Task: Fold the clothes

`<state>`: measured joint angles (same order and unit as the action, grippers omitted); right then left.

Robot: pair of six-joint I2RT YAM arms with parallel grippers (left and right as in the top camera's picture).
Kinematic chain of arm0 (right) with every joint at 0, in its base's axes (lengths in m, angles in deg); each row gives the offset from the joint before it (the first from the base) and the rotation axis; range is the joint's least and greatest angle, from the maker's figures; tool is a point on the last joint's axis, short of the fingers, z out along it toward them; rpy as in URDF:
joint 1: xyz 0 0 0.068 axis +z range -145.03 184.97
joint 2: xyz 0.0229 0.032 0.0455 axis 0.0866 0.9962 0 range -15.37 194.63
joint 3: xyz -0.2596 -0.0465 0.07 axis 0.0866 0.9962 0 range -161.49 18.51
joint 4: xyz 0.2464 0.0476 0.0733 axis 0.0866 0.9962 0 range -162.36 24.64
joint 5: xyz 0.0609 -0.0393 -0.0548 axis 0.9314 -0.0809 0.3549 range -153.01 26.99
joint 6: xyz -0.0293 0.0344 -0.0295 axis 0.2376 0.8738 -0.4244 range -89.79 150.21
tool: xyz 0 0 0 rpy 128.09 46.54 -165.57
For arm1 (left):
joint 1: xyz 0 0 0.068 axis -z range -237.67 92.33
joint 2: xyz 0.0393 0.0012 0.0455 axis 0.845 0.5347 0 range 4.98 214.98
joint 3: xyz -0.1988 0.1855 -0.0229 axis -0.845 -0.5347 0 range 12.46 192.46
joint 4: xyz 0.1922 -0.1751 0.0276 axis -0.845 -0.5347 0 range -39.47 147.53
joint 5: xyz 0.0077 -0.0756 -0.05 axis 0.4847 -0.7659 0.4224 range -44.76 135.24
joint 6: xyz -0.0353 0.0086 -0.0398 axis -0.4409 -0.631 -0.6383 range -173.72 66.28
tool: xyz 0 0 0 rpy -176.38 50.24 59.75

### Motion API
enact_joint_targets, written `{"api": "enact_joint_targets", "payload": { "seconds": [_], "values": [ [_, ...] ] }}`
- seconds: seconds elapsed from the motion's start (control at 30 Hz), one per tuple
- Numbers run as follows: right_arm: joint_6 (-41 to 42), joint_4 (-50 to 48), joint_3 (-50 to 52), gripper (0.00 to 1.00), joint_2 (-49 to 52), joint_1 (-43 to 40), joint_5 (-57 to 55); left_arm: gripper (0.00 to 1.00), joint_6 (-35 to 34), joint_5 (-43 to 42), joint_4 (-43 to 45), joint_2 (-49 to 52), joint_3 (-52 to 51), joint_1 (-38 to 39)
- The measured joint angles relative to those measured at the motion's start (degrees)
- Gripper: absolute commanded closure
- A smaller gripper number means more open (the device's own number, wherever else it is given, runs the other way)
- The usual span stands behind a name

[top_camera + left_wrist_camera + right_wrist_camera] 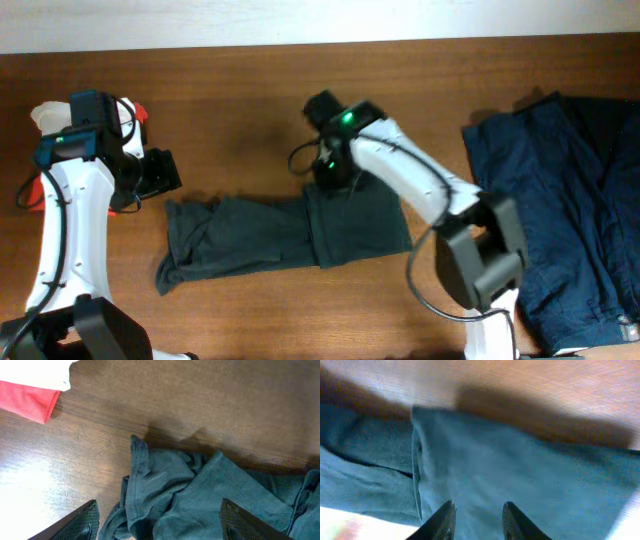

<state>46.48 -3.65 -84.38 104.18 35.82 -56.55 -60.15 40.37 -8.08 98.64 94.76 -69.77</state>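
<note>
A dark teal garment lies crumpled across the middle of the wooden table, with its right part folded over into a flat panel. My left gripper is open at the garment's left end. In the left wrist view its fingers stand wide apart over the bunched cloth. My right gripper is at the top edge of the folded panel. In the right wrist view its fingers are apart just above the flat cloth.
A pile of dark blue clothes covers the table's right side. Red cloth and white cloth lie at the far left behind my left arm. The table's back edge runs along the top.
</note>
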Motion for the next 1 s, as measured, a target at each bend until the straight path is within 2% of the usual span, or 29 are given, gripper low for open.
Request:
{"api": "enact_joint_targets", "payload": {
  "seconds": [0.07,0.13,0.2,0.23,0.27,0.5,0.6,0.63,0.67,0.73,0.8,0.83,0.93,1.0],
  "values": [
    [0.0,10.9,-4.6,0.48,-3.8,-5.2,-1.0,0.19,2.3,0.0,0.1,0.1,-2.4,0.0],
    [0.1,16.8,-5.2,0.47,-4.9,-10.4,-1.4,0.19,5.9,0.0,0.3,0.7,-6.0,0.0],
    [0.0,17.9,-4.7,0.47,-4.9,-13.9,-1.7,0.19,10.1,0.1,1.2,3.2,-9.4,0.0],
    [0.0,18.3,-4.0,0.47,-4.9,-15.6,-2.0,0.13,12.3,0.3,1.9,4.9,-10.7,0.0],
    [0.1,18.5,-3.5,0.47,-4.9,-16.4,-2.1,0.13,13.4,0.3,2.0,6.5,-11.1,0.0],
    [-0.5,20.2,-2.4,0.46,-4.9,-17.3,-2.1,0.16,15.2,0.5,4.9,11.0,-11.3,-3.7],
    [-0.5,20.2,-2.3,0.47,-4.9,-17.3,-2.1,0.49,15.8,-2.3,5.2,15.4,-11.5,-3.7],
    [-0.5,20.2,-2.3,0.47,-4.9,-17.3,-2.1,0.49,15.9,-3.0,5.2,16.1,-11.7,-3.7],
    [-0.5,20.2,-2.3,0.46,-4.9,-17.3,-2.1,0.53,15.8,-3.8,5.2,16.6,-12.0,-3.7],
    [-0.5,20.2,-2.3,0.46,-4.9,-17.3,-2.1,0.68,15.9,-5.1,5.0,18.2,-13.0,-3.7],
    [-0.5,20.2,-2.3,0.47,-4.9,-17.3,-2.1,0.92,16.0,-6.2,4.9,18.2,-13.4,-3.7],
    [-0.5,20.2,-2.3,0.46,-4.9,-17.3,-2.1,0.98,16.2,-6.8,4.7,18.3,-13.6,-3.7],
    [-0.5,20.2,-2.2,0.46,-4.9,-17.3,-2.1,1.00,15.7,-7.3,2.9,18.6,-13.7,-3.9],
    [-0.5,20.2,-2.2,0.46,-4.9,-17.3,-3.3,1.00,14.3,-5.3,-1.4,19.4,-9.4,-6.4]
  ]
}}
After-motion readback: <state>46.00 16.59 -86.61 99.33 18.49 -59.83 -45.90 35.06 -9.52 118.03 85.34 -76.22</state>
